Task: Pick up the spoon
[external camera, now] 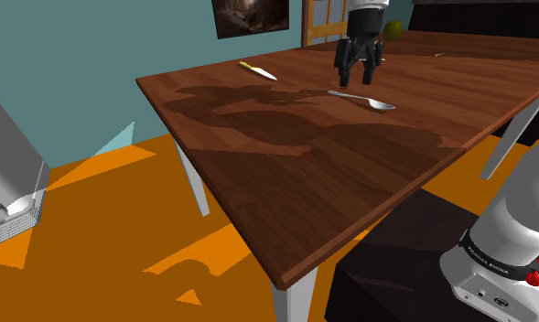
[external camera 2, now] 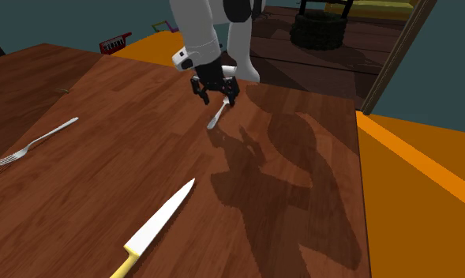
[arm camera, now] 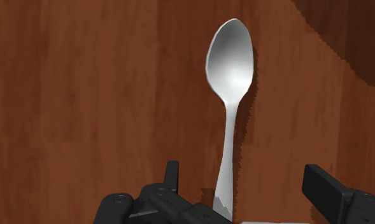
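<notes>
Black tool [arm camera: 243, 184] nearest the lens, fingers wide apart, flanks the handle of the silver spoon [arm camera: 229, 95] without clasping it. Spoon lies flat on the wooden table [external camera: 285, 174], nearer the stand-side edge. Yellow-handled knife [external camera 2: 155, 229] lies toward the opposite edge; fork [external camera 2: 33, 144] well apart from both.

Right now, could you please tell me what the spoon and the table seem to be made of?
Spoon: probably polished metal, silver-grey with a soft sheen in its bowl. Table: apparently wood, reddish-brown with visible grain and a slight gloss; possibly only veneer.
</notes>
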Robot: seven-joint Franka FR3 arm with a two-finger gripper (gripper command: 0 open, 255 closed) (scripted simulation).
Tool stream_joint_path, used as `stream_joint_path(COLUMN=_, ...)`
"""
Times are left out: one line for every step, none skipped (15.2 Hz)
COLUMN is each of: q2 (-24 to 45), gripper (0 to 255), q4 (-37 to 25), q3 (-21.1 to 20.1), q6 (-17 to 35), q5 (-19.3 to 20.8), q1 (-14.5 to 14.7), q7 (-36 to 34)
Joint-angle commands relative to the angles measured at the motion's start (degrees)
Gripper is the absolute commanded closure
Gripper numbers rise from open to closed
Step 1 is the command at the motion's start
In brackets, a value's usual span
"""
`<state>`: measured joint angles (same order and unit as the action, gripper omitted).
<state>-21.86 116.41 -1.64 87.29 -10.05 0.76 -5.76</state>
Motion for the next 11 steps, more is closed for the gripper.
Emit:
stream_joint_path(q2=-0.2, gripper=0, q4=1.6, q3=0.0, q6=1.4, q5=0.0, q1=0.0, q7=0.2)
stream_joint_path(q2=-0.3, gripper=0, q4=2.5, q3=0.0, q6=2.2, q5=0.0, q1=0.0, q7=0.3)
stream_joint_path(q2=-0.4, gripper=0, q4=3.8, q3=-0.1, q6=3.3, q5=-0.1, q1=0.0, q7=0.5)
stream_joint_path(q2=-0.4, gripper=0, q4=3.8, q3=-0.1, q6=3.3, q5=-0.1, q1=0.0, q7=0.5)
stream_joint_path(q2=-0.4, gripper=0, q4=3.8, q3=-0.1, q6=3.3, q5=-0.1, q1=0.0, q7=0.5)
stream_joint_path(q2=-0.3, gripper=255, q4=3.7, q3=-0.1, q6=3.3, q5=-0.1, q1=0.0, q7=0.5)
stream_joint_path(q2=-0.3, gripper=255, q4=3.7, q3=-0.1, q6=3.3, q5=-0.1, q1=0.0, q7=0.5)
stream_joint_path(q2=-0.3, gripper=255, q4=3.7, q3=-0.1, q6=3.3, q5=-0.1, q1=0.0, q7=0.5)
stream_joint_path(q2=-0.3, gripper=255, q4=3.7, q3=-0.1, q6=3.3, q5=-0.1, q1=0.0, q7=0.5)
stream_joint_path(q2=-0.3, gripper=255, q4=3.7, q3=-0.1, q6=3.3, q5=-0.1, q1=0.0, q7=0.5)
stream_joint_path(q2=-0.3, gripper=255, q4=3.7, q3=-0.1, q6=3.3, q5=-0.1, q1=0.0, q7=0.5)
